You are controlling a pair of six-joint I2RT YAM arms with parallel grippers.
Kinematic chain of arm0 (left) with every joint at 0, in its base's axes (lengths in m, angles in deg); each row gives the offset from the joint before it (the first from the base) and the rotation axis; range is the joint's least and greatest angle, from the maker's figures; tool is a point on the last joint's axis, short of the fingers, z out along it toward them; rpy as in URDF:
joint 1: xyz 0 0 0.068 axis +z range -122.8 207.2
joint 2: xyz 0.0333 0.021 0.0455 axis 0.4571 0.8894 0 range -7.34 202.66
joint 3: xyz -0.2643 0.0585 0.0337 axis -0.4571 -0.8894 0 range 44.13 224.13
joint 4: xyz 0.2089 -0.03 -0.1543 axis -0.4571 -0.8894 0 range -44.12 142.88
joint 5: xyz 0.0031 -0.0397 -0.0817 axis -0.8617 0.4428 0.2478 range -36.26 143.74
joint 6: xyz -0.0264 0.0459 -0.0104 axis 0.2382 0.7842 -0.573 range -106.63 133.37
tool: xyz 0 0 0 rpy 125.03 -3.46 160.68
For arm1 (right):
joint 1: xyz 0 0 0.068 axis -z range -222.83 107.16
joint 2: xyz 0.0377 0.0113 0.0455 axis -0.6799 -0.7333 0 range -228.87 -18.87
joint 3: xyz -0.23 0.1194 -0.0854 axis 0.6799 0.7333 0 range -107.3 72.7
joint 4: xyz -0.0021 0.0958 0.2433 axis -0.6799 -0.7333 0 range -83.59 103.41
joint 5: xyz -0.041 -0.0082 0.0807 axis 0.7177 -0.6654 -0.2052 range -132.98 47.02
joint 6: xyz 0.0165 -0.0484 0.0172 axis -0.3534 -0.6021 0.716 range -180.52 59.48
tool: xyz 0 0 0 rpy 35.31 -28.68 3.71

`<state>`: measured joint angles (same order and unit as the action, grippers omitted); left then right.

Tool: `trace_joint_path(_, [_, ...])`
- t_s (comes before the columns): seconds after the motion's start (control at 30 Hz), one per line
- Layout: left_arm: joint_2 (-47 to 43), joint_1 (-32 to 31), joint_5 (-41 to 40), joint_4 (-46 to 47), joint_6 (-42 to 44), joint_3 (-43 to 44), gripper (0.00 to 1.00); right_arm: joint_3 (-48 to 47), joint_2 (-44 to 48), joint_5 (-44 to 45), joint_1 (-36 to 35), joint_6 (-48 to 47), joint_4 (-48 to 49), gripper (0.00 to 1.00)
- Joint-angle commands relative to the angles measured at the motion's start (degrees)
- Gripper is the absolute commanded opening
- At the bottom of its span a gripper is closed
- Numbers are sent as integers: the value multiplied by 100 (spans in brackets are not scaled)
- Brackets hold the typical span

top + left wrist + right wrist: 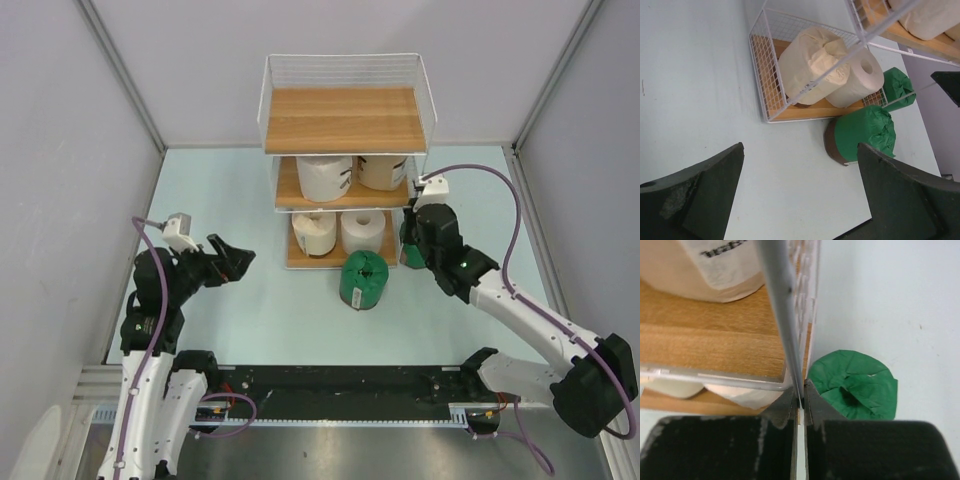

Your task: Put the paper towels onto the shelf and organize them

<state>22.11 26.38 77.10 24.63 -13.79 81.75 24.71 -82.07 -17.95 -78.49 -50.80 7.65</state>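
Note:
The shelf point(345, 118) stands at the back centre with its top board bare. Two cream paper towels point(325, 177) point(383, 172) sit on the middle board. On the bottom board are a tan roll point(812, 65) and a cream roll point(860, 80). One green roll point(362, 280) lies on the table in front of the shelf. Another green roll point(852, 385) stands just off its right side. My right gripper point(800, 402) is shut on a thin wire upright at the shelf's right front corner. My left gripper point(800, 150) hangs open to the left, holding nothing.
Grey walls close the table in on the left, back and right. The black base rail point(340, 385) runs along the near edge. The right arm point(520, 310) stretches from the near right corner towards the shelf.

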Motion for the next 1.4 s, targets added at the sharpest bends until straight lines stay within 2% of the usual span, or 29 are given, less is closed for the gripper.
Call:
trace_joint_path(0.0, [-45, 29, 161, 48, -141, -54, 100, -35, 335, 143, 568, 846, -452, 6])
trace_joint_path(0.03, [-36, 29, 161, 65, -149, -62, 100, -35, 317, -15, 656, 883, -461, 22])
trace_joint_path(0.13, [-18, 29, 169, 74, -132, -80, 100, -27, 256, -569, 824, 944, -488, 50])
trace_joint_path(0.23, [-18, 29, 178, 92, -132, -115, 100, -18, 282, -955, 832, 997, -523, 63])
trace_joint_path(0.3, [-10, 21, 196, 100, -141, -124, 100, -9, 456, -1079, 789, 1041, -619, 67])
trace_joint_path(0.4, [-1, 29, 205, 100, -132, -115, 100, 87, 860, -1089, 500, 1094, -777, 70])
trace_joint_path(0.57, [60, 29, 231, 205, -132, -141, 100, 351, 1968, -413, 323, 1471, -1162, 72])
trace_joint_path(0.73, [157, 29, 266, 250, -123, -124, 100, 562, 2435, 491, 542, 1893, -1629, 75])
trace_joint_path(0.8, [140, 29, 214, 259, -114, -141, 100, 562, 2418, 555, 937, 2113, -1779, 75])
trace_joint_path(0.9, [131, 29, 161, 224, -35, -150, 100, 562, 2068, -154, 1815, 2166, -1675, 75])
trace_joint_path(1.0, [157, 21, 108, 162, 44, -150, 100, 554, 1358, -1472, 3061, 2367, -1534, 76])
trace_joint_path(1.03, [157, 29, 125, 162, 61, -159, 100, 554, 1128, -2258, 3352, 2412, -1525, 76])
trace_joint_path(1.1, [157, 29, 161, 206, 70, -177, 100, 554, 584, -2801, 3844, 2421, -1350, 75])
trace_joint_path(1.2, [184, 29, 204, 293, 61, -220, 100, 554, 213, -3319, 3926, 2298, -998, 72])
trace_joint_path(1.37, [236, 29, 336, 381, 44, -273, 100, 554, -35, -3506, 3926, 2228, -786, 70])
